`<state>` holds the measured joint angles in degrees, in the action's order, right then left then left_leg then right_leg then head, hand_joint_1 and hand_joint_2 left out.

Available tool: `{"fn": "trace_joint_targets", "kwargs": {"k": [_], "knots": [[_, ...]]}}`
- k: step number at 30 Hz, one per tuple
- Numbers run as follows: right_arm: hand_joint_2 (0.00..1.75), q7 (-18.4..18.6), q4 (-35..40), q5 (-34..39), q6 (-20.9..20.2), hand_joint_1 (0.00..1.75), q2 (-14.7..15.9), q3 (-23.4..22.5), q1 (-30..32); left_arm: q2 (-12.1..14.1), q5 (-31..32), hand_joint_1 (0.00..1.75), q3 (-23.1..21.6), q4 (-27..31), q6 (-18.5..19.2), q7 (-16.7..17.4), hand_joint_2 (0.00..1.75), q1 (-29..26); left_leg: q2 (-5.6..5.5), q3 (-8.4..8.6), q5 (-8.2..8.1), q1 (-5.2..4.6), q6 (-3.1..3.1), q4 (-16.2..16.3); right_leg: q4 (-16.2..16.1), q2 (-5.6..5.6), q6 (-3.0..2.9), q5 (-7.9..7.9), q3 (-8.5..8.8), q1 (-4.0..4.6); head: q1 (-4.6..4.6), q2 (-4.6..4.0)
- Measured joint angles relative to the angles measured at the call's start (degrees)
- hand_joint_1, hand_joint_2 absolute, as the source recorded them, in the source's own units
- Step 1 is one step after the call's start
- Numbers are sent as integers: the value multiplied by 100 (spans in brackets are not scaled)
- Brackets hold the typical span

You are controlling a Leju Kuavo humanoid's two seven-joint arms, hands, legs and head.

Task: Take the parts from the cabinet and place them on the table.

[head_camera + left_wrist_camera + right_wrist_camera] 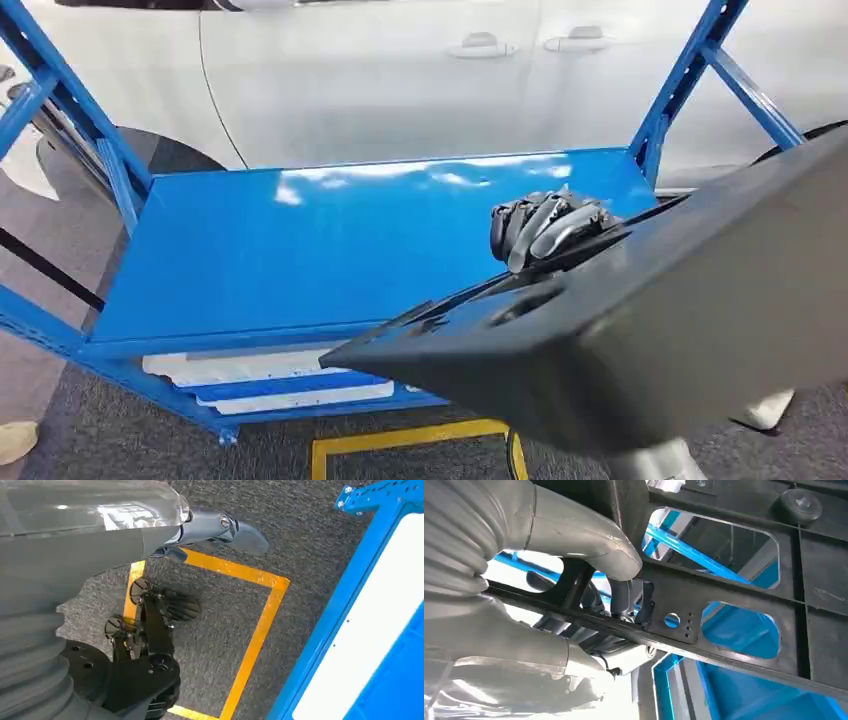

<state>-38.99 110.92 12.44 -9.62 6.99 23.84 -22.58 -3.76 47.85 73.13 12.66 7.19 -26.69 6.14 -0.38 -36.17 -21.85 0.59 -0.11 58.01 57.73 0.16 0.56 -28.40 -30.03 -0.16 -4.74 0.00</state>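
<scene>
While the left hand [220,530] hangs over the floor, fingers open and empty, the blue rack [300,250] has a bare top shelf and white panels [270,385] on the shelf below. Right hand [548,228] grips the black panel [640,330], lifted above the rack's right end. Judgement: carry under way, placing on the rack not yet done.

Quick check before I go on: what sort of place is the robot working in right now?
Probably a car factory or workshop floor. A white car body with door handles stands right behind the blue steel rack, the grey floor carries a yellow taped square, and the right robot hand holds a big black plastic panel.
</scene>
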Motion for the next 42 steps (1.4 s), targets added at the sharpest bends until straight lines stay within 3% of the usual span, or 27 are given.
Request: {"fn": "trace_joint_targets", "kwargs": {"k": [2, 3, 5, 7, 8, 9, 11, 12, 13, 16, 17, 18, 21, 22, 23, 25, 27, 28, 29, 31, 33, 35, 36, 37, 38, 40, 42], "knots": [[175, -13, 22, 20, 44, 175, 61, 15, 36, 4, 2, 0, 0, 0, 2, 0, 175, -16, -9, -22, 47, -20, -83, -23, -47, -14, -98, 96, -38, -46, 2, 0], [175, -22, 33, 35, 48, 175, 83, 20, 32, 15, 2, 0, 0, 0, 2, 2, 175, -18, -1, -74, -105, 16, -93, 70, -54, -36, -136, 145, -79, -48, 0, 0], [175, -22, 55, 81, 53, 175, 112, 35, 40, 15, 2, 0, 0, 0, 0, 11, 175, -25, 5, -321, -739, 20, -116, 763, -49, -43, -204, 225, -191, -35, 0, 0], [175, -11, 52, 101, 57, 175, 136, 74, 41, 15, 2, 0, 0, 0, -15, 20, 175, -21, 7, -577, -1168, 22, -146, 1653, -33, -49, -223, 315, -319, -3, 0, 0], [175, -11, 50, 103, 57, 175, 142, 88, 43, 15, 2, 0, 0, 0, -20, 20, 175, -21, 7, -569, -1168, 21, -147, 1821, -18, -49, -223, 355, -386, 11, 0, 0], [175, -9, 48, 105, 59, 175, 151, 103, 43, 15, 2, 0, 0, 0, -22, 20, 175, -21, 7, -419, -1055, 20, -136, 1703, 0, -48, -219, 388, -449, 22, 0, 0], [175, -15, 44, 120, 105, 175, 164, 120, 41, 15, 2, 0, 0, 0, -33, -4, 175, -25, 7, 222, -691, 14, -82, 795, 49, -46, -205, 434, -544, 43, 0, 0], [175, -33, 44, 122, 149, 175, 171, 129, 40, 17, 4, 0, 0, 0, -35, -18, 175, -16, 7, 584, -636, 6, -35, 270, 85, -48, -188, 447, -571, 44, 0, 0], [175, -57, 44, 122, 186, 175, 190, 138, 40, 24, 11, 0, 0, 0, -37, -28, 175, -1, 6, 743, -769, -38, -8, -3, 104, -56, -152, 471, -610, 62, 0, 0], [175, -94, 48, 98, 243, 175, 214, 173, 64, 24, 22, 0, -2, 0, -55, -53, 175, -17, 4, 656, -663, -78, 56, 6, 74, -71, -49, 574, -605, 28, 0, 0], [175, -92, 55, 72, 243, 175, 225, 173, 82, 17, 24, 0, -2, 0, -72, -57, 175, -27, 6, 636, -583, -34, 105, -70, 58, -66, -4, 620, -611, 60, 0, 0], [175, -94, 59, 33, 236, 175, 241, 173, 103, 4, 24, 0, -2, -2, -83, -66, 175, -19, 42, 634, -509, -2, 129, -94, 110, -38, 20, 516, -645, 29, 0, 0], [175, -92, 90, -42, 204, 175, 247, 175, 171, 4, 24, 0, -2, -2, -116, -70, 175, -22, 49, 420, -347, 0, 193, -96, 1103, -28, 106, -390, -1002, -20, 2, 0], [175, -92, 90, -42, 204, 175, 247, 177, 202, 4, 24, 0, 0, -2, -116, -70, 175, -23, 49, 336, -294, 0, 188, -85, 1529, -28, 133, -585, -1118, -33, 2, 0], [175, -92, 90, -46, 204, 175, 247, 181, 220, 4, 24, 0, 0, -2, -120, -70, 175, -25, 49, 252, -241, 1, 177, -74, 1788, -28, 150, -616, -1144, -50, 2, 0], [175, -92, 90, -50, 206, 175, 245, 188, 221, 2, 26, 0, 0, -2, -120, -68, 175, -28, 49, 112, -159, 6, 147, -43, 1474, -30, 171, -292, -812, -87, 2, 0], [175, -92, 92, -50, 208, 175, 245, 201, 211, -11, 42, 0, 0, -2, -120, -68, 175, -28, 46, 7, -97, 14, 104, 11, 476, -30, 163, 4, -115, -111, 2, 0], [175, -92, 96, -50, 208, 175, 245, 206, 201, -11, 42, 0, -2, -2, -122, -68, 175, -27, 39, -41, -67, 1, 67, 35, 26, -20, 138, -175, 138, -98, 2, 0], [175, -96, 103, -50, 212, 175, 245, 212, 216, -13, 41, 0, -2, -2, -122, -66, 175, -28, 36, -45, -18, 1, 20, 17, 40, -4, 63, -94, 111, -46, 0, 0], [175, -94, 105, -50, 215, 175, 243, 214, 198, -13, 41, 0, -2, -2, -124, -68, 175, -28, 35, -53, 67, 10, -52, -5, 33, -5, 5, -66, 71, -20, 2, 0], [175, -94, 105, -50, 225, 175, 243, 219, 195, -4, 42, 0, 0, -2, -129, -68, 175, -48, -14, -89, 103, 8, -120, 14, -61, -33, -105, 62, 2, -69, 2, 0], [175, -92, 105, -46, 280, 175, 221, 262, 168, 0, 63, 0, -2, -4, -129, -87, 175, -61, 1, -307, -503, 7, -159, 473, -62, -51, -198, 180, -122, -57, 2, 0], [175, -92, 105, -50, 328, 175, 208, 271, 168, 0, 96, 0, -4, -4, -112, -103, 175, -62, 2, -439, -888, 11, -177, 973, -59, -49, -218, 249, -203, -38, 2, 0], [175, -92, 103, -68, 385, 175, 199, 286, 163, 0, 126, 0, -17, -4, -103, -118, 175, -57, 2, -541, -1110, 12, -189, 1404, -53, -52, -226, 306, -276, -17, 0, 0], [175, -92, 103, -66, 462, 175, 197, 319, 146, 0, 144, 0, -24, -4, -98, -120, 175, -51, 2, -590, -1182, 11, -192, 1739, -42, -53, -227, 362, -362, -4, 2, 0], [175, -90, 94, -59, 551, 175, 195, 378, 75, 2, 160, 0, -28, -4, -101, -120, 175, -34, 2, -340, -928, 10, -177, 1640, -15, -53, -216, 460, -516, 7, 0, 0], [175, -92, 76, -61, 564, 175, 190, 444, -16, 2, 160, 0, -28, -4, -120, -118, 175, -10, 2, 343, -585, 9, -124, 719, 17, -49, -190, 547, -645, 16, 0, 0]]}}
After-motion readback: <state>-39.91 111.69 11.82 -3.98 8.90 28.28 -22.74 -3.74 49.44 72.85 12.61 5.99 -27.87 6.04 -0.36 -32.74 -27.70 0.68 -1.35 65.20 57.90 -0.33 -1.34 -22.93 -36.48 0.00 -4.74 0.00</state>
